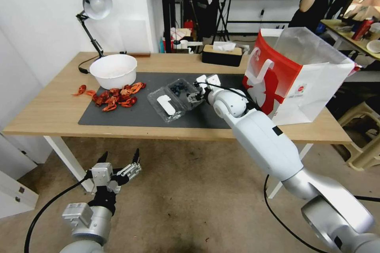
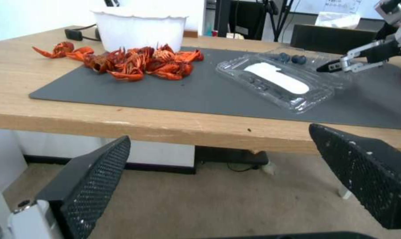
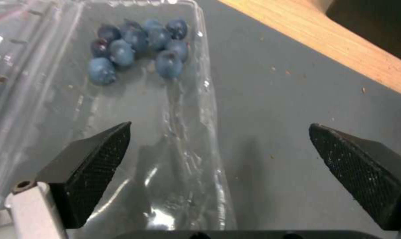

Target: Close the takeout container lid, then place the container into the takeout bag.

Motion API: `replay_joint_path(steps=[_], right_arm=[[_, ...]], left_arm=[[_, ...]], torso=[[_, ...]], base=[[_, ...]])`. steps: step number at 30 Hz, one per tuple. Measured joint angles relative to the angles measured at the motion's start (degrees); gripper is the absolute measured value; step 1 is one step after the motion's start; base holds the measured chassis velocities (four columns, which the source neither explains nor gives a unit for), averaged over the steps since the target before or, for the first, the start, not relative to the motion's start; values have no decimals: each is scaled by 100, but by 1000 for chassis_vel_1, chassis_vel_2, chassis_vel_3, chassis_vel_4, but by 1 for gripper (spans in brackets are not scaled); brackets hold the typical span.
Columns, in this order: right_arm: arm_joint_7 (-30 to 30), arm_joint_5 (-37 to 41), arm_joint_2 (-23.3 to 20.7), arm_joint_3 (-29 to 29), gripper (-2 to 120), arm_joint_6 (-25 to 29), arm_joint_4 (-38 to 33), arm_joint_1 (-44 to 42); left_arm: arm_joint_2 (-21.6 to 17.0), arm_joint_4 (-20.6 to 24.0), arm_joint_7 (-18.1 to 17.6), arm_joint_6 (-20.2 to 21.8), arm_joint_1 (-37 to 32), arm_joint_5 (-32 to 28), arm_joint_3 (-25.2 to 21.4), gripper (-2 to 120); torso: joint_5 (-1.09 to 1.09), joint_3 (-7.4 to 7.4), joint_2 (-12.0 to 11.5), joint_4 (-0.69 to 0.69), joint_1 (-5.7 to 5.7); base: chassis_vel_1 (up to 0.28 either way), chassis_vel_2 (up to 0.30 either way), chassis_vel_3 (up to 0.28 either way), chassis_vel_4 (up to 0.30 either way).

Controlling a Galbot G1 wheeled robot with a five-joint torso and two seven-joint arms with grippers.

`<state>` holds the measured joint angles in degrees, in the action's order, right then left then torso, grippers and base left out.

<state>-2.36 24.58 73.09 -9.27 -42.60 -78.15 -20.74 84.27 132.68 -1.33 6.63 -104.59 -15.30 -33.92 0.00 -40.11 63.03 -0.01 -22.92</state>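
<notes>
The takeout container (image 1: 176,99) lies open on the dark mat (image 1: 130,112) at the middle of the wooden table (image 1: 47,114), its two clear halves spread flat. The lid (image 1: 165,106), with its white sticker facing up, is the half nearer the robot; the half holding the blueberries (image 3: 136,44) lies beyond it, toward 1 o'clock. The right gripper (image 1: 194,95) hovers at the berry half's right edge, at about 3 o'clock from the container, its fingers spread wide and astride the rim, holding nothing. The takeout bag (image 1: 295,75) stands upright and open-mouthed on the table's right end, at 3 o'clock from the container and well apart from it. The left gripper (image 1: 120,162) is held level in front of the table's front edge, toward 7 o'clock, fingers wide apart and empty. A white bowl (image 1: 113,70) and red crayfish (image 1: 118,98) sit toward 10 o'clock.
</notes>
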Motion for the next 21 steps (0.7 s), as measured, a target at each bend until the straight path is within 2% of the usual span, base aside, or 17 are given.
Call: replay_joint_path(steps=[12,21], right_arm=[[23,55,-226,-26,100,28,20,-48],[-186,318,-392,-33,100,37,-228,-189]], left_arm=[[-1,-62,-42,-72,16,13,27,100],[-31,-80,-83,-127,20,13,30,100]], torso=[[0,0,0,0,0],[0,1,0,1,0]], base=[[0,0,0,0],[0,0,0,0]])
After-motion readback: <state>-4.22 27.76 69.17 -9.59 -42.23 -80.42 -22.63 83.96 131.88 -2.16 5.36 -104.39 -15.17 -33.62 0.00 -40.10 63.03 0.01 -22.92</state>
